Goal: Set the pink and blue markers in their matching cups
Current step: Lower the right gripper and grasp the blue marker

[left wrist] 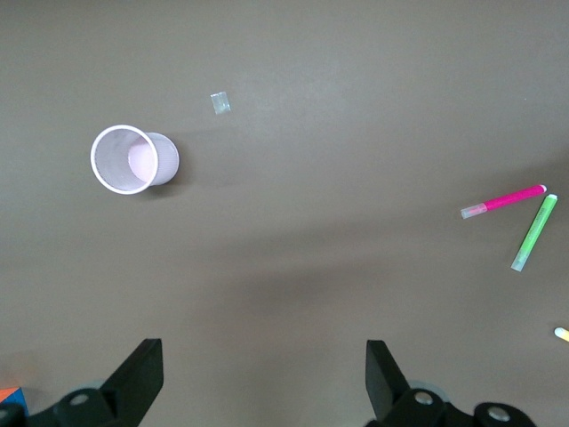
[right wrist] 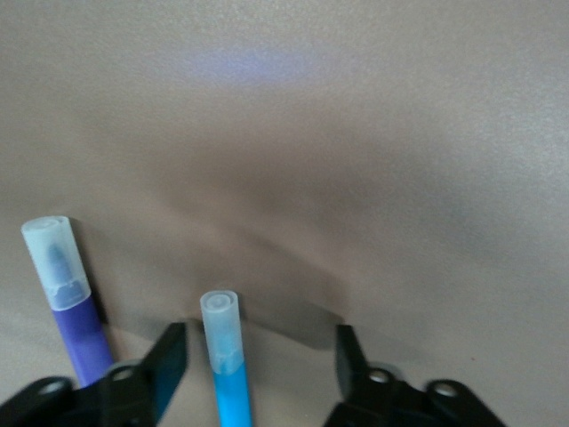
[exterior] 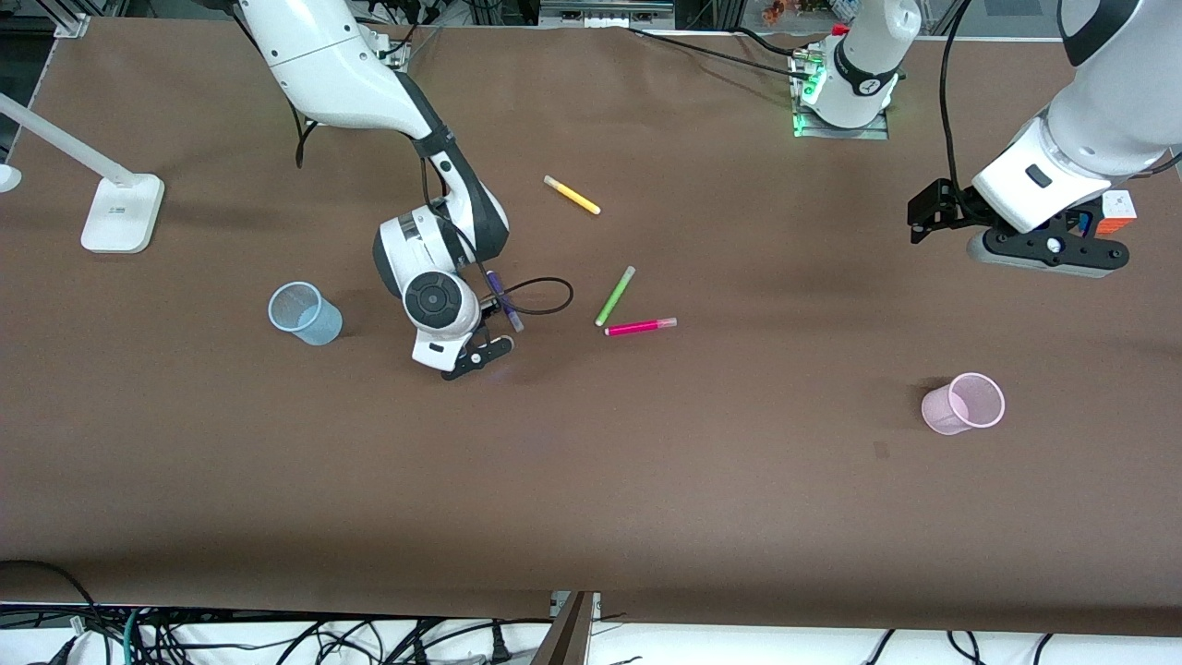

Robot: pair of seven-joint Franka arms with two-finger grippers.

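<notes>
Right gripper [right wrist: 258, 356] low over bench [exterior: 591, 480], open w/ slim blue marker [right wrist: 228, 365] lying between its fingers, ungripped, matte purple marker [right wrist: 69, 298] beside, blue marker hidden in front view; left gripper [left wrist: 265, 378] waits, wide open; pink marker [exterior: 640, 326] mid-bench; ribbed translucent blue cup [exterior: 305, 314], pink cup [exterior: 963, 404].

Blue marker [right wrist: 228, 374] — pink cup [exterior: 964, 404]

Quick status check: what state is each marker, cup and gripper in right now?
blue marker: lying on the table between the right gripper's open fingers, not gripped.
purple marker: lying beside it.
pink marker: lying loose.
green marker: lying loose.
yellow marker: lying loose.
blue cup: upright, empty.
pink cup: upright, empty.
right gripper: open.
left gripper: open, waiting.
</notes>
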